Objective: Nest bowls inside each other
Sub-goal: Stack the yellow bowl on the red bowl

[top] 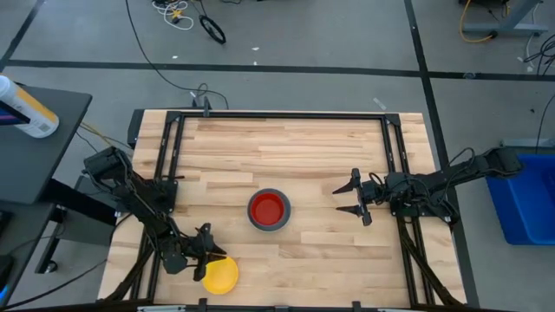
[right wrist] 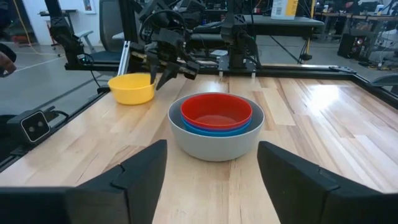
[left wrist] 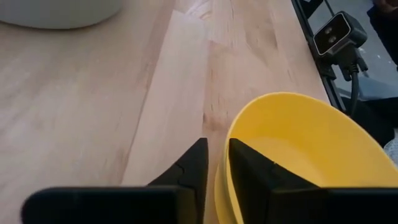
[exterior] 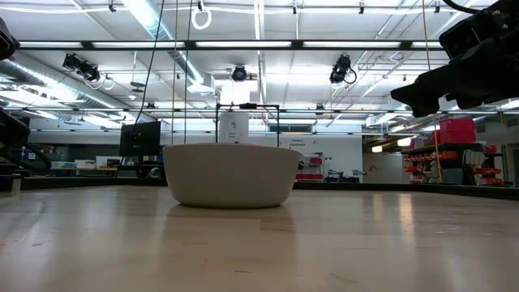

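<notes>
A grey bowl stands on its base at the table's middle. A red bowl is nested in it, with a blue rim showing beneath the red. A yellow bowl sits near the front edge, left of the middle. My left gripper is at its rim, closing on it. My right gripper stands open to the right of the stack, pointing at it and apart from it. My left gripper has the yellow bowl's rim between its two fingers, one finger inside the bowl and the other outside the wall. The fingers come from the table's left, slanting down. The bowl rests on the table.
A black frame borders the wooden top on the far, left and right sides. A small camera sits at the table's front edge beside the yellow bowl. Bare wood lies between the yellow bowl and the stack.
</notes>
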Tool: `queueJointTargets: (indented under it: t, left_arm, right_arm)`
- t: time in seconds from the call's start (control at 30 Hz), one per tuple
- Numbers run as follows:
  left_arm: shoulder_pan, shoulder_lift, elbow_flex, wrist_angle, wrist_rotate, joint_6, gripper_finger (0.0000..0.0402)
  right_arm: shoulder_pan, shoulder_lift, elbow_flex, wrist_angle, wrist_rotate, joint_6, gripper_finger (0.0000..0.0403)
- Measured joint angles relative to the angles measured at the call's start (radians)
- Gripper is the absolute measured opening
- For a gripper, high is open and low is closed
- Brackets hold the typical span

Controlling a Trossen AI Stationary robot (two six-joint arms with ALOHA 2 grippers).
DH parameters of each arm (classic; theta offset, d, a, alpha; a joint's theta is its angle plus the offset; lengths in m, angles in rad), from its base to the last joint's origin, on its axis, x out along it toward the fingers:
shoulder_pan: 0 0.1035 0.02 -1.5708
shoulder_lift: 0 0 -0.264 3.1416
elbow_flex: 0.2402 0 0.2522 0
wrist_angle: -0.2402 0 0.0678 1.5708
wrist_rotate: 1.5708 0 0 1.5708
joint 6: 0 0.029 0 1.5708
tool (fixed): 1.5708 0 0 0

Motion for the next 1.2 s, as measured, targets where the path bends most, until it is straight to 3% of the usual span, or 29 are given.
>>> queueJointTargets:
  t: [0.3, 0.57, 0.77, 1.0, 1.2]
  left_arm:
    - [0.000, 0.000, 0.000, 0.002, -0.026, 0.063, 0.0009]
    - [0.000, 0.000, 0.000, 0.001, -0.102, 0.136, 0.0006]
    - [0.000, 0.000, 0.000, 0.010, -0.225, 0.213, 0.0006]
    - [0.012, 0.000, 0.000, 0.078, -0.383, 0.385, 0.0006]
    - [0.066, 0.000, 0.000, 0.196, -0.424, 0.572, 0.0006]
  right_arm:
    - [0.000, 0.000, 0.000, 0.000, 0.000, -0.005, 0.0271]
    - [0.000, 0.000, 0.000, 0.000, 0.000, -0.007, 0.0274]
    - [0.000, 0.000, 0.000, 0.000, 0.000, -0.008, 0.0260]
    - [0.000, 0.000, 0.000, 0.000, 0.002, -0.009, 0.0242]
    - [0.000, 0.000, 0.000, 0.003, 0.003, -0.019, 0.0231]
